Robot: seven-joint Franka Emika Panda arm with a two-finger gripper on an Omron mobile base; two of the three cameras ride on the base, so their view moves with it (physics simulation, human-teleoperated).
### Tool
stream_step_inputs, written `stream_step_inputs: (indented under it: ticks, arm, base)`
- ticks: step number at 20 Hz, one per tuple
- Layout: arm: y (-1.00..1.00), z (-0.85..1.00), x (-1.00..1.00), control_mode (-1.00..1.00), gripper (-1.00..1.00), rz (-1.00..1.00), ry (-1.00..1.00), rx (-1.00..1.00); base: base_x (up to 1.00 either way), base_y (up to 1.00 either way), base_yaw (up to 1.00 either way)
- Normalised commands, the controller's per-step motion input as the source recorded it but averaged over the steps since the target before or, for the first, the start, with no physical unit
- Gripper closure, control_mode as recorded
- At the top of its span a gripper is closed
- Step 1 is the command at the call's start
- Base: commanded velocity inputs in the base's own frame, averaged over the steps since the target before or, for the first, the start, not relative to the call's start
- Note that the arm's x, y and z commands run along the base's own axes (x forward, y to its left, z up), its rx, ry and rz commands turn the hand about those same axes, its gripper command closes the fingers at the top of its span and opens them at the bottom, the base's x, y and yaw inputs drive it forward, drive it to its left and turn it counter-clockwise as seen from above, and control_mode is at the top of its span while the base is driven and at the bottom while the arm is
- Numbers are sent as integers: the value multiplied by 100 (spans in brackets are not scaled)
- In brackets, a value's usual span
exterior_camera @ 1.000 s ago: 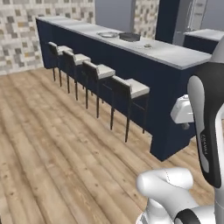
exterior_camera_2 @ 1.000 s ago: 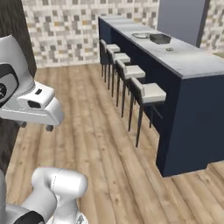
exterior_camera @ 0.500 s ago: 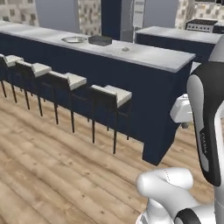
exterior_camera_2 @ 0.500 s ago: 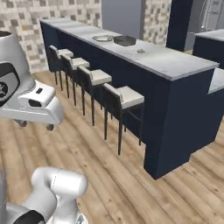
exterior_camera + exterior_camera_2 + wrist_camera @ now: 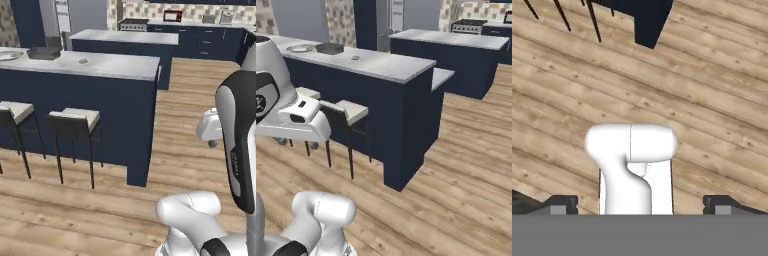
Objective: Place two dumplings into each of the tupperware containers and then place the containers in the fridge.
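One dark shallow tupperware container (image 5: 43, 53) seems to sit far back on the island desk (image 5: 100, 65), beside a round plate (image 5: 10, 55); a small lump (image 5: 83, 61), perhaps a dumpling, lies nearer. Nothing looks packed yet. The end effector (image 5: 639, 205) hangs wide open and empty over the wooden floor (image 5: 712, 100), well apart from the desk. The whole task appears left.

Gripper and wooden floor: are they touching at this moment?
Apart. In the hand view the gripper has open, empty jaws and looks down on the wooden floor well below, with the robot's own base between them.
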Motion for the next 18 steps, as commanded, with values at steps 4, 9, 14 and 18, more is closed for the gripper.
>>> stream_step_inputs:
  ticks: [4,9,14,18]
  arm:
    - [0,0,0,100,-100,0,0,0]
    - [0,0,0,100,-100,0,0,0]
    - [0,0,0,100,-100,0,0,0]
    - [0,0,0,100,-100,0,0,0]
  base:
    - [0,53,-81]
    - [-9,100,-27]
    - [0,100,-5]
    - [6,100,-11]
